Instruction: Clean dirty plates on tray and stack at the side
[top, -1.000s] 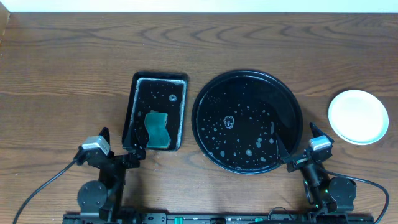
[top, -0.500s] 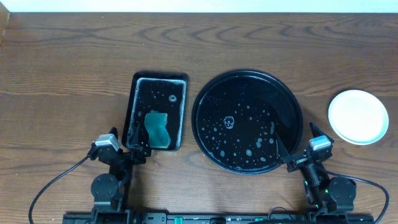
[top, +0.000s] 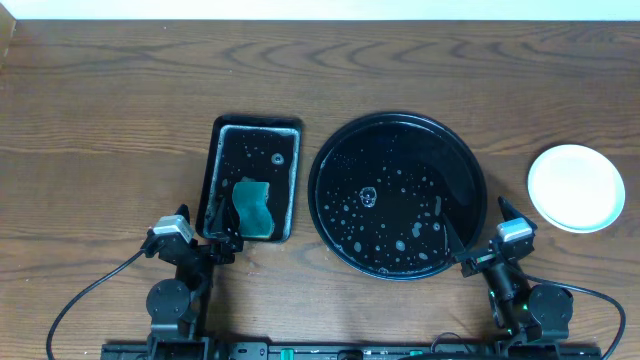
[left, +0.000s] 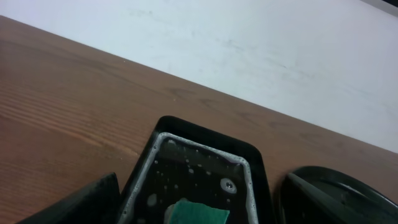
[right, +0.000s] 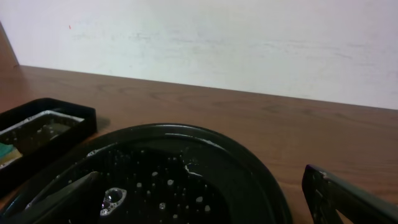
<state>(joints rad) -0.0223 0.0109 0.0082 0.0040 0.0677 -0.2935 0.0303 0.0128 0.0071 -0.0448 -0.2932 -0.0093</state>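
We note: brown wood-grain bench (top: 100, 100), white wall (left: 261, 50) far behind; left fingers (left: 81, 205) and right fingers (right: 348, 202) spread wide, empty.

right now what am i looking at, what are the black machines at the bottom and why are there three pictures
Two robot arms sit at the near edge of a wooden table. One picture looks straight down; the others come from a camera on each wrist. The left gripper and right gripper stand open, holding nothing. On the table: a rectangular tray with a green sponge in it, a large round tray speckled with drops, and a pale plate to its right, perhaps a stack.
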